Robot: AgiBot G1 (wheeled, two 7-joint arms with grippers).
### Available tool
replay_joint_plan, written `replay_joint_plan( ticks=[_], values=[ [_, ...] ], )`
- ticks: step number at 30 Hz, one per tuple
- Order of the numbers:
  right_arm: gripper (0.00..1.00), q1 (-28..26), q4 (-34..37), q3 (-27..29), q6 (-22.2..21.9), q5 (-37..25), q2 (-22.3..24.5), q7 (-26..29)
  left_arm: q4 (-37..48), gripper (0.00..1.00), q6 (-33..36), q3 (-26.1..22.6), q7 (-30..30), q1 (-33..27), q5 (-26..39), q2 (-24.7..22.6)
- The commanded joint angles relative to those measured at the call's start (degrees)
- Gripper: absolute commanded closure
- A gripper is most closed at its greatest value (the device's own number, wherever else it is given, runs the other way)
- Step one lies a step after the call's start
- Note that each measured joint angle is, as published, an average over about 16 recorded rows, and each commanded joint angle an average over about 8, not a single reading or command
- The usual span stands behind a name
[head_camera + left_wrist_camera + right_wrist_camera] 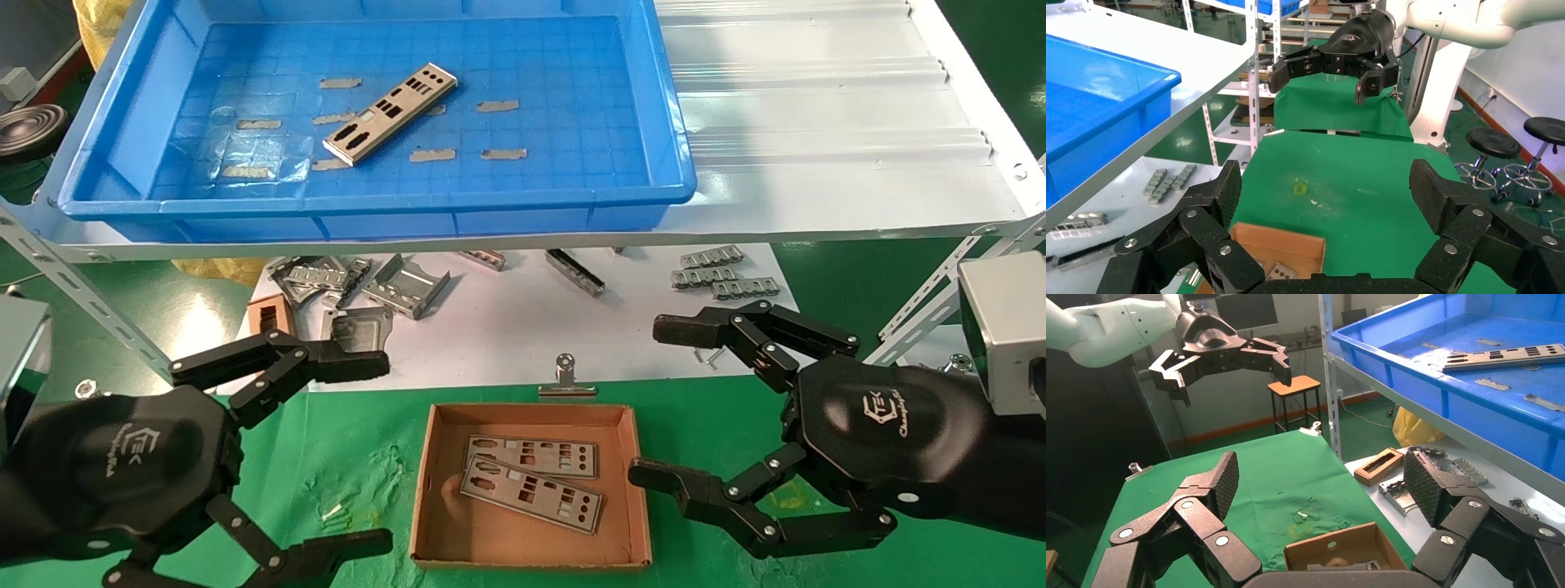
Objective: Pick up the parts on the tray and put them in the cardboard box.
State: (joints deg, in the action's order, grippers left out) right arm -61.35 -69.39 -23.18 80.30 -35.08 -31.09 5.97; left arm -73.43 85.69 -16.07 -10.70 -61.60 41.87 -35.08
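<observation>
Green cloth bears the cardboard box (531,486) between the spread left claw (355,457) and the spread right claw (666,404).

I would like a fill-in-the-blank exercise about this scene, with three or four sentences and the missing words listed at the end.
1. The large shallow blue plastic tray holds ____ thin silver metal plate with punched cutouts.
2. The small brown cardboard box contains ____ silver plates.
3. Both the left end effector and the right end effector have their fingers ____ and hold nothing.
4. The box rests on a ____ cloth.

Missing words: one; two; open; green
</observation>
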Motion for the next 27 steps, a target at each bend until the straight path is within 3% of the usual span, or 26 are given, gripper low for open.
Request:
replay_joint_plan(
  ticks=[1,10,11,18,19,27],
  values=[
    [0.00,0.0,0.0,0.0,0.0,0.0,0.0,0.0,0.0,0.00,0.0,0.0,0.0,0.0,0.0,0.0],
    [0.00,0.0,0.0,0.0,0.0,0.0,0.0,0.0,0.0,0.00,0.0,0.0,0.0,0.0,0.0,0.0],
    [0.09,0.0,0.0,0.0,0.0,0.0,0.0,0.0,0.0,0.00,0.0,0.0,0.0,0.0,0.0,0.0],
    [0.96,0.0,0.0,0.0,0.0,0.0,0.0,0.0,0.0,0.00,0.0,0.0,0.0,0.0,0.0,0.0],
    [1.00,0.0,0.0,0.0,0.0,0.0,0.0,0.0,0.0,0.00,0.0,0.0,0.0,0.0,0.0,0.0],
    [1.00,0.0,0.0,0.0,0.0,0.0,0.0,0.0,0.0,0.00,0.0,0.0,0.0,0.0,0.0,0.0]
  ],
)
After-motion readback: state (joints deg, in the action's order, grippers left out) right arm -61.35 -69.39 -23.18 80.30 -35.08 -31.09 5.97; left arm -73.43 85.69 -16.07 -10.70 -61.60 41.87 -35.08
